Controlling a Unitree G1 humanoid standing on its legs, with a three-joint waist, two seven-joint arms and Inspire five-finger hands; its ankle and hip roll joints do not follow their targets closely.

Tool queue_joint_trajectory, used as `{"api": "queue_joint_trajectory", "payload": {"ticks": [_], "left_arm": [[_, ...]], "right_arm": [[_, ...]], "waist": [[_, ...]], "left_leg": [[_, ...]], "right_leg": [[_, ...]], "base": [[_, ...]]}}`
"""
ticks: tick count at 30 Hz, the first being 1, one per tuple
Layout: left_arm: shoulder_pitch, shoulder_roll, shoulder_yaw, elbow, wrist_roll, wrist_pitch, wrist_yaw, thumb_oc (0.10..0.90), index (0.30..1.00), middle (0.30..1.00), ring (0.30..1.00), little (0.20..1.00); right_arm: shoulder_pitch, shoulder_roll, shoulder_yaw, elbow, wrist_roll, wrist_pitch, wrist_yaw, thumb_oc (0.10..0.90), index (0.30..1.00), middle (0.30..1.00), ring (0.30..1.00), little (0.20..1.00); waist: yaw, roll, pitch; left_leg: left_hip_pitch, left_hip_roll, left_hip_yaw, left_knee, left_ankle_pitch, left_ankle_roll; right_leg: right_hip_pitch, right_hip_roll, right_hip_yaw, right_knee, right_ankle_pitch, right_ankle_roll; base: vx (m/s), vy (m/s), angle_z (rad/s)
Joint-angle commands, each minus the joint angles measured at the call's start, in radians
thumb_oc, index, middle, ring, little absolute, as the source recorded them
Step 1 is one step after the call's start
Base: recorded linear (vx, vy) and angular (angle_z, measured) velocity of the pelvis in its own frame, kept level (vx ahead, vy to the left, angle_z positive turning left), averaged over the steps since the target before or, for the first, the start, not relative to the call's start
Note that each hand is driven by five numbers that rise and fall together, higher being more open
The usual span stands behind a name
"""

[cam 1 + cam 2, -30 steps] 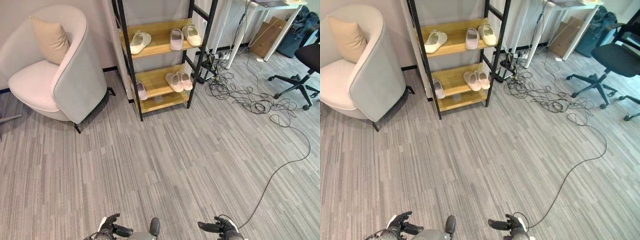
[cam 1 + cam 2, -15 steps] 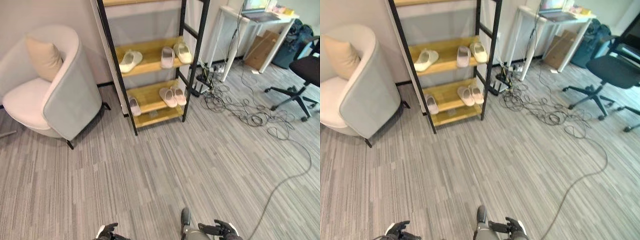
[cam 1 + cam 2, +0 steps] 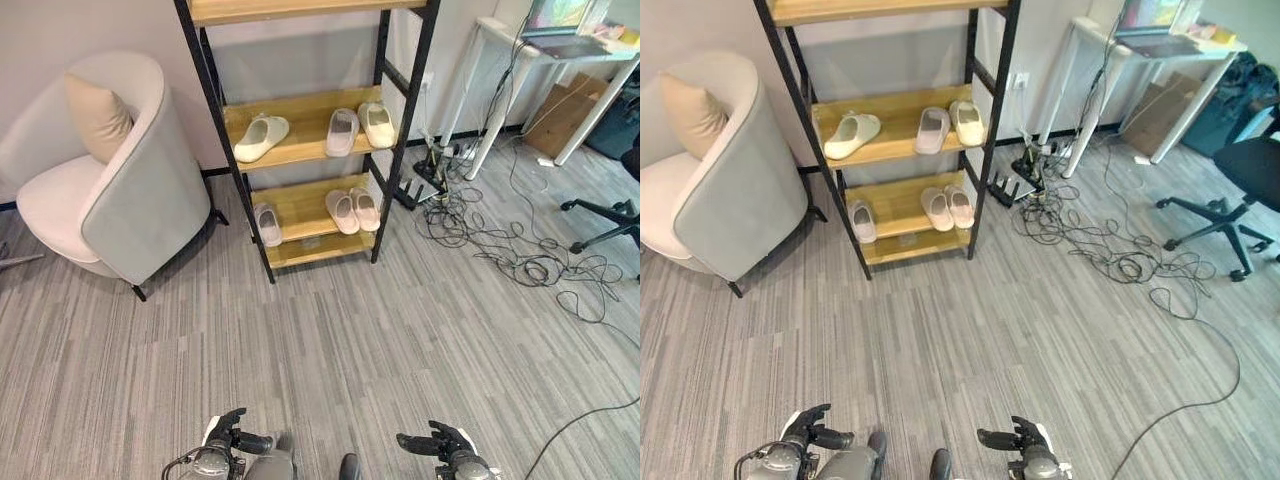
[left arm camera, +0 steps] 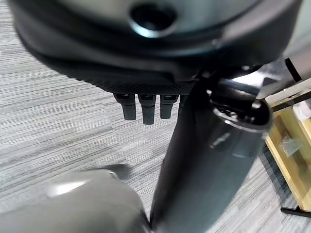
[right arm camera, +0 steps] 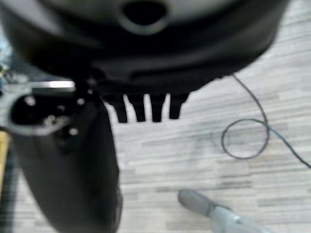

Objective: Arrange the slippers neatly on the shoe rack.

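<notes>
Six slippers: all on shoe rack (image 3: 267, 158), far centre
middle shelf: cream slipper (image 3: 261, 137) left, two right
lower shelf: one left, pair (image 3: 353, 210) right
left hand (image 3: 228, 442): near, low, fingers relaxed, holding nothing
right hand (image 3: 437, 446): same
armchair (image 3: 110, 180): far left

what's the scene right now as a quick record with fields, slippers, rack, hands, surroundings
rack: black metal shoe rack with wooden shelves, against the wall
middle shelf: one cream slipper on the left, turned at an angle; a pale pair on the right
lower shelf: one single pale slipper on the left, a pink pair on the right
left robot hand: low, far from the rack, holding nothing
right robot hand: low, holding nothing
surroundings: grey armchair with beige cushion left of the rack, tangled black cables on the carpet to its right
</notes>
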Motion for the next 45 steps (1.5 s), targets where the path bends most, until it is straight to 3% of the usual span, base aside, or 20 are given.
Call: {"api": "queue_joint_trajectory", "payload": {"ticks": [1,2,5,7,9,11,15,17,18,19,22,25,28,30,32,36,37,39,40,45], "left_arm": [[0.063,0.005,-0.032,0.017,-0.007,-0.008,0.005,0.8,0.9,0.9,0.9,0.9],[0.063,0.005,-0.032,0.017,-0.007,-0.008,0.005,0.8,0.9,0.9,0.9,0.9],[0.076,0.008,-0.016,0.043,-0.003,0.0,-0.004,0.8,0.9,0.9,0.9,0.9],[0.072,0.016,-0.016,0.043,0.004,0.003,-0.008,0.8,0.9,0.9,0.9,0.9],[0.064,0.026,-0.017,0.037,0.003,0.008,-0.008,0.8,0.9,0.9,0.9,0.9],[0.064,0.035,-0.02,0.033,0.0,0.008,-0.002,0.8,0.9,0.9,0.9,0.9],[0.065,0.035,-0.018,0.028,-0.007,0.005,-0.005,0.8,0.9,0.9,0.9,0.9],[0.064,0.034,-0.018,0.031,-0.007,0.004,-0.004,0.8,0.9,0.9,0.9,0.9],[0.062,0.03,-0.016,0.04,0.0,0.002,-0.004,0.8,0.9,0.9,0.9,0.9],[0.061,0.027,-0.013,0.045,0.004,0.001,-0.005,0.8,0.9,0.9,0.9,0.9],[0.06,0.022,-0.009,0.061,0.01,-0.002,-0.007,0.8,0.9,0.9,0.9,0.9],[0.076,0.013,-0.008,0.076,0.022,0.002,-0.008,0.8,0.9,0.9,0.9,0.9],[0.079,0.009,-0.014,0.066,0.022,0.001,-0.013,0.8,0.9,0.9,0.9,0.9],[0.066,0.009,-0.021,0.044,0.011,0.001,-0.01,0.8,0.9,0.9,0.9,0.9],[0.059,0.013,-0.028,0.03,0.004,0.004,-0.004,0.8,0.9,0.9,0.9,0.9],[0.05,0.009,-0.045,0.027,0.009,0.004,-0.005,0.8,0.9,0.9,0.9,0.9],[0.05,0.006,-0.048,0.029,0.013,0.006,-0.006,0.8,0.9,0.9,0.9,0.9],[0.049,0.005,-0.052,0.031,0.018,0.005,-0.007,0.8,0.9,0.9,0.9,0.9],[0.048,0.007,-0.053,0.029,0.017,0.004,-0.007,0.8,0.9,0.9,0.9,0.9],[0.074,0.009,-0.037,0.05,0.013,0.007,-0.013,0.8,0.9,0.9,0.9,0.9]], "right_arm": [[0.013,-0.021,-0.02,-0.029,0.018,-0.035,-0.018,0.8,0.9,0.9,0.9,0.9],[0.013,-0.021,-0.02,-0.029,0.018,-0.035,-0.018,0.8,0.9,0.9,0.9,0.9],[0.03,-0.006,-0.033,-0.017,-0.004,-0.031,-0.007,0.8,0.9,0.9,0.9,0.9],[0.025,-0.001,-0.037,-0.017,-0.012,-0.028,-0.001,0.8,0.9,0.9,0.9,0.9],[0.017,-0.001,-0.037,-0.026,-0.01,-0.029,0.002,0.8,0.9,0.9,0.9,0.9],[0.017,0.003,-0.038,-0.038,-0.008,-0.031,0.002,0.8,0.9,0.9,0.9,0.9],[0.019,0.001,-0.029,-0.044,-0.005,-0.033,0.004,0.8,0.9,0.9,0.9,0.9],[0.016,0.0,-0.025,-0.049,-0.004,-0.034,0.004,0.8,0.9,0.9,0.9,0.9],[0.01,-0.007,-0.023,-0.052,0.004,-0.033,0.005,0.8,0.9,0.9,0.9,0.9],[0.009,-0.009,-0.023,-0.051,0.006,-0.031,0.005,0.8,0.9,0.9,0.9,0.9],[0.012,-0.012,-0.024,-0.05,0.006,-0.029,0.005,0.8,0.9,0.9,0.9,0.9],[0.038,-0.012,-0.02,-0.043,-0.005,-0.03,0.009,0.8,0.9,0.9,0.9,0.9],[0.038,-0.017,-0.011,-0.048,0.004,-0.039,0.008,0.8,0.9,0.9,0.9,0.9],[0.023,-0.022,-0.007,-0.056,0.023,-0.044,0.001,0.8,0.9,0.9,0.9,0.9],[0.018,-0.023,-0.008,-0.057,0.036,-0.039,-0.007,0.8,0.9,0.9,0.9,0.9],[0.019,-0.028,-0.009,-0.055,0.047,-0.042,-0.011,0.8,0.9,0.9,0.9,0.9],[0.023,-0.029,-0.009,-0.056,0.044,-0.043,-0.009,0.8,0.9,0.9,0.9,0.9],[0.027,-0.029,-0.01,-0.051,0.04,-0.043,-0.011,0.8,0.9,0.9,0.9,0.9],[0.026,-0.028,-0.01,-0.048,0.039,-0.043,-0.013,0.8,0.9,0.9,0.9,0.9],[0.036,-0.02,-0.015,-0.046,0.017,-0.039,-0.006,0.8,0.9,0.9,0.9,0.9]], "waist": [[0.062,0.011,-0.034],[0.062,0.011,-0.034],[0.072,-0.011,-0.071],[0.067,-0.016,-0.069],[0.045,0.003,-0.056],[0.03,0.033,-0.052],[-0.004,0.043,-0.047],[-0.013,0.038,-0.04],[-0.037,0.025,-0.037],[-0.047,0.029,-0.03],[-0.063,0.024,-0.031],[-0.064,0.022,-0.062],[-0.058,0.021,-0.056],[-0.041,0.003,-0.026],[-0.026,-0.013,-0.011],[-0.014,-0.024,-0.01],[-0.012,-0.017,-0.013],[-0.004,0.002,-0.015],[0.004,0.01,-0.016],[0.021,0.009,-0.04]], "left_leg": [[-0.033,-0.042,-0.006,0.001,0.075,0.061],[-0.033,-0.042,-0.006,0.0,0.075,0.061],[0.004,-0.074,-0.024,0.036,0.032,0.105],[0.044,-0.086,-0.026,0.046,-0.006,0.132],[0.086,-0.08,-0.043,0.054,-0.033,0.151],[0.14,-0.061,-0.056,0.046,-0.062,0.161],[0.236,-0.065,-0.102,0.019,-0.106,0.164],[0.258,-0.071,-0.113,0.012,-0.115,0.16],[0.301,-0.085,-0.15,-0.008,-0.132,0.15],[0.326,-0.078,-0.164,-0.019,-0.143,0.144],[0.374,-0.068,-0.194,-0.028,-0.177,0.126],[0.402,-0.039,-0.216,0.006,-0.189,0.098],[0.307,-0.016,-0.18,0.218,-0.111,0.039],[0.2,-0.003,-0.117,0.397,-0.062,0.037],[0.146,0.024,-0.053,0.453,-0.064,0.048],[0.091,0.018,-0.013,0.344,-0.12,0.065],[0.084,0.003,-0.005,0.219,-0.113,0.064],[0.068,-0.012,-0.014,0.097,-0.036,0.055],[0.044,-0.019,-0.018,0.063,0.002,0.053],[0.08,-0.049,-0.061,0.032,0.004,0.068]], "right_leg": [[0.103,0.012,0.118,0.074,-0.162,0.115],[0.103,0.011,0.119,0.074,-0.163,0.115],[0.087,-0.024,0.116,0.226,-0.16,0.169],[0.005,-0.062,0.1,0.419,-0.069,0.22],[-0.084,-0.07,0.093,0.591,0.027,0.243],[-0.155,-0.09,0.055,0.673,0.038,0.229],[-0.243,-0.089,-0.001,0.527,-0.045,0.183],[-0.263,-0.082,-0.001,0.438,-0.036,0.18],[-0.307,-0.07,0.041,0.255,0.001,0.192],[-0.306,-0.058,0.063,0.195,0.019,0.199],[-0.313,-0.054,0.096,0.129,0.056,0.211],[-0.282,-0.048,0.078,0.126,0.071,0.186],[-0.198,-0.048,0.047,0.077,0.055,0.164],[-0.15,-0.056,0.042,0.065,0.035,0.139],[-0.11,-0.059,0.04,0.06,0.009,0.121],[-0.067,-0.063,0.027,0.047,-0.027,0.124],[-0.048,-0.055,0.026,0.046,-0.048,0.129],[-0.02,-0.032,0.031,0.044,-0.071,0.127],[-0.006,-0.018,0.035,0.046,-0.081,0.126],[0.026,-0.016,0.06,0.089,-0.116,0.132]], "base": [[0.36,0.124,0.01],[0.47,0.214,-0.28],[0.34,0.208,-0.63],[0.22,0.186,-0.25],[0.19,0.184,0.14],[0.3,0.161,0.46],[0.34,0.027,0.28],[0.31,-0.057,0.12],[0.39,-0.083,0.27],[0.51,-0.101,0.49],[0.36,-0.094,0.69],[0.39,-0.158,0.42],[0.25,-0.149,0.71],[0.14,-0.135,0.46],[0.18,-0.109,-0.06],[0.21,-0.005,0.04],[0.32,0.079,0.22],[0.28,0.094,0.27],[0.23,0.081,0.21],[0.2,0.116,-0.3]]}}
